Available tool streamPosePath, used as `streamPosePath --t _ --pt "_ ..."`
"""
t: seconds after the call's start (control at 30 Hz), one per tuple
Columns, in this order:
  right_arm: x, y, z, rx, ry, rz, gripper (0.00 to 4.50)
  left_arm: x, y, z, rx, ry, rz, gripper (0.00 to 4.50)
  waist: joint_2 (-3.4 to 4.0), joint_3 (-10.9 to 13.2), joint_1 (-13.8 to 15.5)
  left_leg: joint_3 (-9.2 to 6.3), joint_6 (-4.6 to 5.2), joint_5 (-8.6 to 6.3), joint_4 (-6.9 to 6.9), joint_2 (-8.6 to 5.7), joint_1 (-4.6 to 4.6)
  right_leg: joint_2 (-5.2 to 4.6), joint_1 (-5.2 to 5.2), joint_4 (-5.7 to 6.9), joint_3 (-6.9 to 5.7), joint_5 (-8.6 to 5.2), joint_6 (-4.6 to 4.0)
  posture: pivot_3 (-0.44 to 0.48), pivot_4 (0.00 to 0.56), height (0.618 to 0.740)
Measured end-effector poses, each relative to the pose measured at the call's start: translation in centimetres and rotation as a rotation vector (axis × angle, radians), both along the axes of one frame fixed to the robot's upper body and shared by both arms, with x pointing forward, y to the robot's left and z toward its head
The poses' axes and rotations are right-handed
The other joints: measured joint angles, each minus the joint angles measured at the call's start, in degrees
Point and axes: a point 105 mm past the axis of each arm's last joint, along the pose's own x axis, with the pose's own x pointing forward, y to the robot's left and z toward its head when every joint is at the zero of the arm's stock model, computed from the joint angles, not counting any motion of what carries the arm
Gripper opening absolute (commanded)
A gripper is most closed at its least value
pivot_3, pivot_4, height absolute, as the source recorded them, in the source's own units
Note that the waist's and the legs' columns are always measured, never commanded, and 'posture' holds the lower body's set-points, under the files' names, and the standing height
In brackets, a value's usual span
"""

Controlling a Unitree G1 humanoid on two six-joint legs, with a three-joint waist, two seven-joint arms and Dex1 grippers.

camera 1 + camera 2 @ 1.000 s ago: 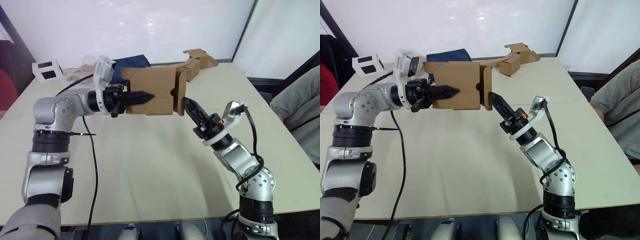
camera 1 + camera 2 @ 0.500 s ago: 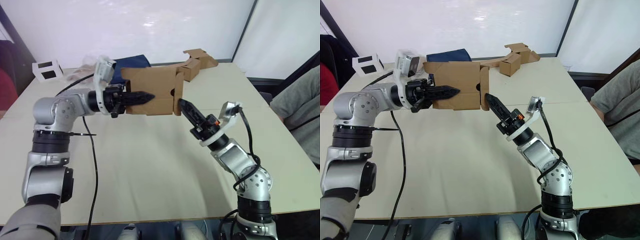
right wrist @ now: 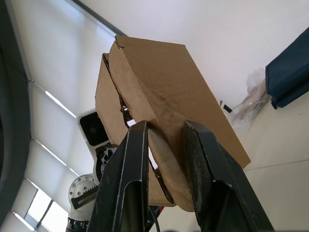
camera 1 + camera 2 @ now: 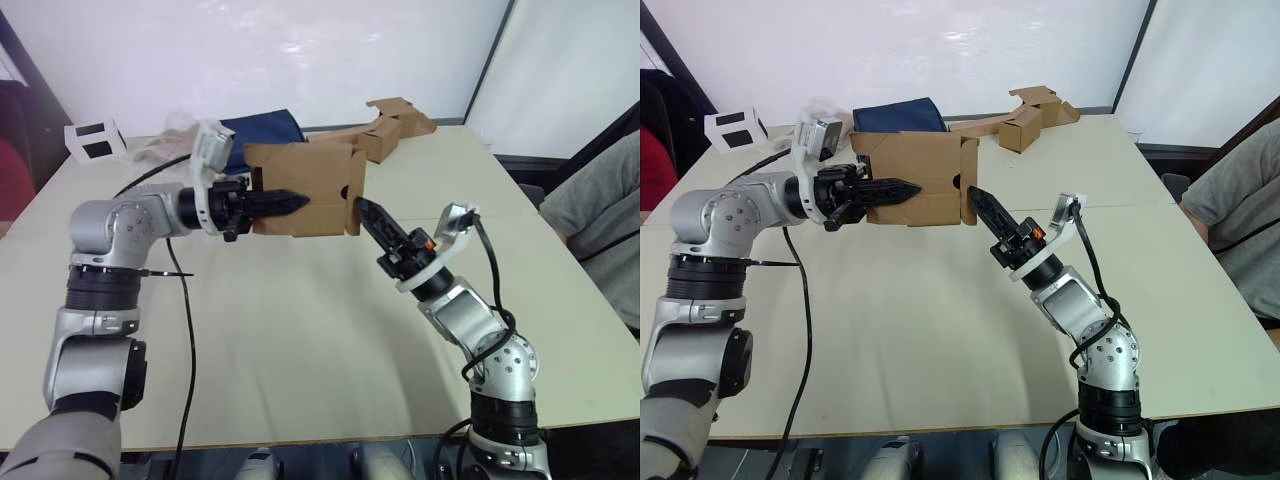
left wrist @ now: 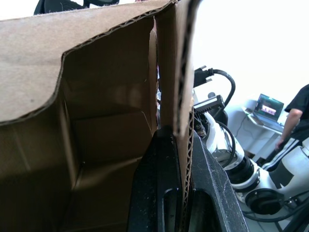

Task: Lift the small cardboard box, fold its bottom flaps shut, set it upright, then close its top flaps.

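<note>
The small cardboard box (image 4: 310, 180) is held on its side above the table, open ends facing left and right. My left gripper (image 4: 300, 201) is shut on its front wall; the left wrist view shows the cardboard edge (image 5: 186, 145) clamped between the two fingers, with the hollow inside of the box (image 5: 96, 145) beside it. A flap (image 4: 354, 190) stands folded across the box's right end; I cannot tell whether it is a bottom or a top flap. My right gripper (image 4: 362, 207) reaches up from the right, tips at that flap's outer face, fingers (image 3: 130, 159) a narrow gap apart.
Brown cardboard pieces on a long strip (image 4: 395, 122) lie at the table's back. A navy bag (image 4: 265, 128) and clear plastic (image 4: 160, 150) sit behind the box, and a white box with black squares (image 4: 92, 140) at the far left. A seated person (image 4: 600, 220) is at the right edge.
My right gripper has moved slightly down and left, its tips still at the box's right end flap. The left gripper and box have sunk slightly.
</note>
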Motion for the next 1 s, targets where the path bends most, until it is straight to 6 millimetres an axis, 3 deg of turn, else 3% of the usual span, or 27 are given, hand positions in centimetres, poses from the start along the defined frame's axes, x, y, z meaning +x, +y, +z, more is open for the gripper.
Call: streamPosePath --t 0.63,1.0 --pt "0.2 0.9 0.5 0.011 -0.009 0.008 1.10 -0.1 -0.1 -0.1 0.008 -0.008 0.001 0.00 0.00 0.00 -0.02 0.00 0.00 0.00 0.00 0.00 0.00 0.00 -0.01 0.01 0.00 0.00 0.00 0.000 0.150 0.740" --pt "-1.5 1.8 1.5 -0.033 -0.086 0.073 1.10 0.0 -0.1 -0.1 -0.003 -0.012 0.006 0.00 0.02 0.01 -0.01 -0.01 0.00 0.00 0.00 0.00 0.00 0.01 -0.01 0.01 0.00 0.00 0.00 0.000 0.150 0.740"
